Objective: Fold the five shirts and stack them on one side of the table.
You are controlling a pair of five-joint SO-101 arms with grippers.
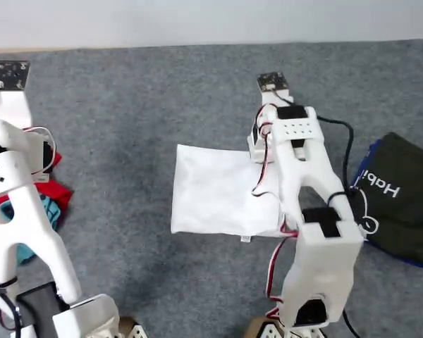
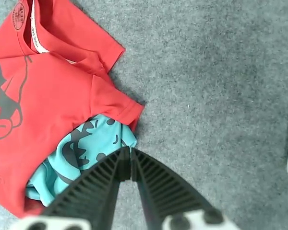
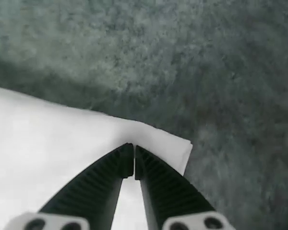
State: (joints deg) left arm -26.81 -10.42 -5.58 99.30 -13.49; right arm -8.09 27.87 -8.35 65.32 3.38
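Jaws closed on left gripper (image 2: 130, 165) above teal shirt (image 2: 89, 143) and right gripper (image 3: 134, 160) over white shirt (image 3: 48, 139) corner

Bright, even and diffuse from above over the grey worktop (image 1: 127, 105). Soft, faint shadows close around the arms. White shirt (image 1: 211, 190) washed almost flat by the light, with a thin shade along its side facing the worktop's near edge. Narrow dark shadow under the red shirt (image 2: 48, 110) sleeve hem. Noticeably dimmer around the right claw (image 3: 133, 160), with a soft band of shade just off the shirt's edge.
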